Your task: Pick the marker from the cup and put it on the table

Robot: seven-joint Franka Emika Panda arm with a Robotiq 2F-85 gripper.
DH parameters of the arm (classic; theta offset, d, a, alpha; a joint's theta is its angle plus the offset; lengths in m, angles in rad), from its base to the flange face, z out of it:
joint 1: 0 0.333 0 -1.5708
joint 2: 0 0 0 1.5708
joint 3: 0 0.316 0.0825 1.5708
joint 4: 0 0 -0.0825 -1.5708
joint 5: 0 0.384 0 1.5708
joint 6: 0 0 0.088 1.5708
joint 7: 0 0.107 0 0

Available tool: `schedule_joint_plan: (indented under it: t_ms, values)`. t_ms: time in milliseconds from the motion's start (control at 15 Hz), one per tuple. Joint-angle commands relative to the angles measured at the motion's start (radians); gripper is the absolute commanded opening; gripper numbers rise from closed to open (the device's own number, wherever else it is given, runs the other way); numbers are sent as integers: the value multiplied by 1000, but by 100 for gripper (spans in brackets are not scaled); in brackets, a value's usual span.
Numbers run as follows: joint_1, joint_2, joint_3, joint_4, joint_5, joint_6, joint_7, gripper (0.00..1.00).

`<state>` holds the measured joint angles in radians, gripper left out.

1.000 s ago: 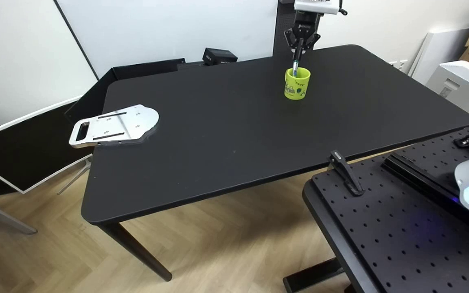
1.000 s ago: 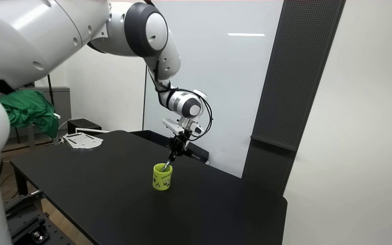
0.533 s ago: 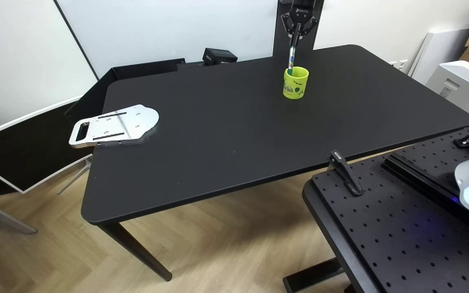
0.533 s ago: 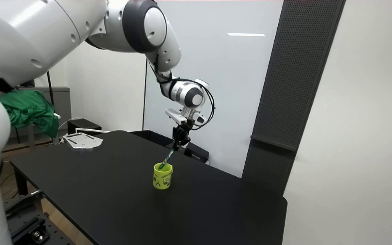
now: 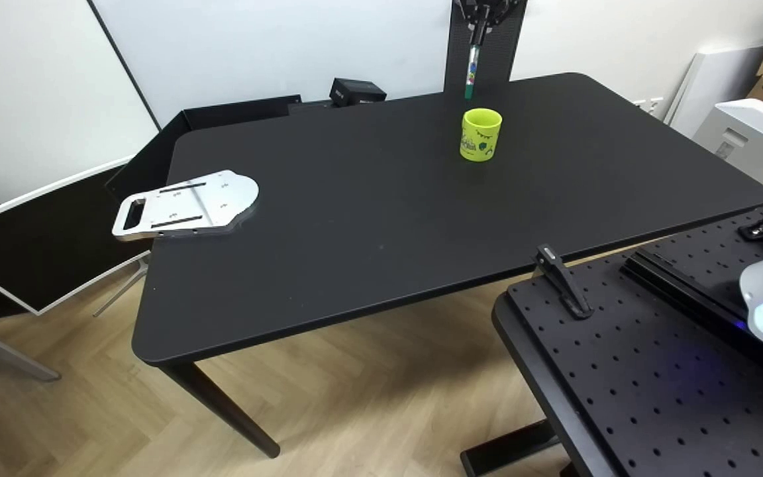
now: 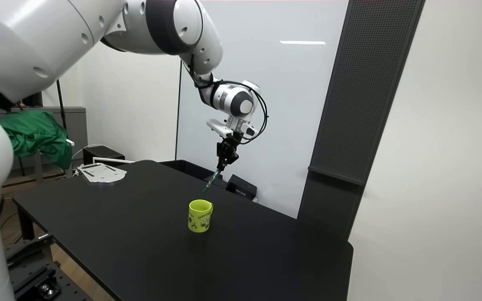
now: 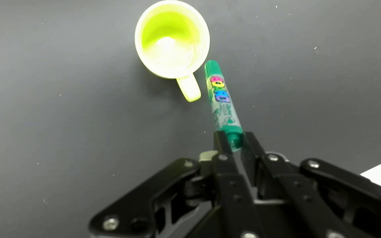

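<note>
The fingers (image 7: 223, 148) are pinched on one end of the marker (image 7: 223, 99), the end farther from the cup (image 5: 479, 142); the printed barrel and green tip jut out bare beyond them. I judge that an end hold suits drawing a stick from a cup, since only its top would stand clear of the rim. In both exterior views the marker hangs tip down in the air, its lower end apart from the cup, so the lifting out looks done and the laying on the table (image 5: 328, 218) is not. The cup stands upright, its handle (image 7: 189, 88) pointing toward the fingers' side in the wrist view. For the set-down, more distance from the cup and a flatter marker would likely serve; let go tip down, it could bounce, roll or knock the cup.

The held end is partly covered, so how deep it sits between the fingers is uncertain, as is the tip's height over the table. In an exterior view most of what is above the fingers (image 5: 479, 33) is cropped. In the wrist view glare washes out the inside of the cup, and the marker's smallest print is too blurred to read. Well apart from the cup, a white patch (image 7: 379, 175) meets a black edge; I cannot tell what it is.
</note>
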<state>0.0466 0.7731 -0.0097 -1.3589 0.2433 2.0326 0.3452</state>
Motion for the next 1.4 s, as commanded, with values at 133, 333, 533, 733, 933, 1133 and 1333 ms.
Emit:
schedule_joint_plan:
  t_ms: [133, 333, 533, 733, 933, 1133, 1333]
  values:
    - [12, -11, -33, 33, -48, -39, 76, 4]
    - [13, -8, -63, 26, -97, -41, 96, 4]
    - [11, 1, -93, 27, -148, -61, 109, 4]
    - [2, 17, -111, 29, -185, -95, 104, 4]
    - [-32, 51, -102, 46, -174, -177, 60, 4]
    - [-62, 95, -95, 68, -163, -259, 25, 4]
    - [-83, 137, -100, 82, -163, -303, 15, 4]
